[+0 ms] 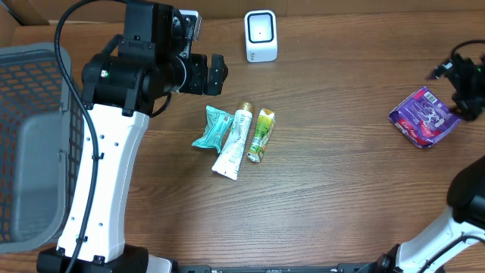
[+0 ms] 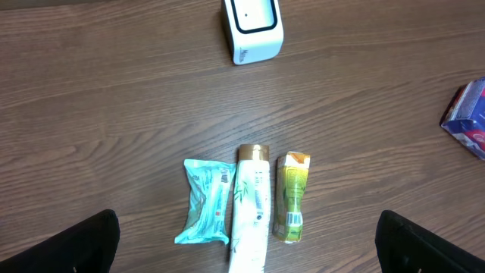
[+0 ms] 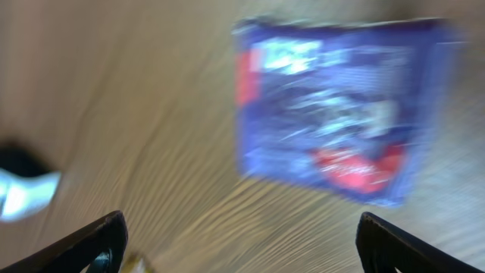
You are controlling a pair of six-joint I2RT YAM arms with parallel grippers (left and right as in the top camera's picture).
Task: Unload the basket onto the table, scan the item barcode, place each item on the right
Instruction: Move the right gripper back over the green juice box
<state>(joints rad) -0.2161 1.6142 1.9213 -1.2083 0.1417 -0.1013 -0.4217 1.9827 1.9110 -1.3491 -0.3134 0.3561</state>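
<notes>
Purple packet [image 1: 423,115] lying flat on the wooden table [image 1: 341,189], well to the right of the white barcode scanner [image 1: 261,36] and nearer the front edge than it. The right tool [image 3: 244,243] hangs over the packet with its fingers spread wide and nothing between them; the wrist view is blurred, so no barcode can be read on the packet's upper face. In front of the scanner, slightly to its left, three further items lie side by side: a teal packet [image 1: 211,127], a white tube [image 1: 233,144] with a gold cap, and a green carton [image 1: 261,135]; tube and teal packet touch, while the carton sits just beside the tube. The left tool [image 1: 208,73] hovers left of the scanner, likewise spread and empty, its camera looking down on this row with the scanner beyond. A grey mesh basket [image 1: 30,136] stands far left of the scanner. Judged from this layout, the purple packet is set aside and the step in hand is to fetch the next item. To do it well, choose the carton, whose printed code shows at its near end: close on its long sides away from that code, lift clear of the tube without dragging it, then turn the coded face squarely toward the scanner's window and hold it steady at close range. Covering the code with a finger, or tilting it obliquely, would likely spoil the read.
</notes>
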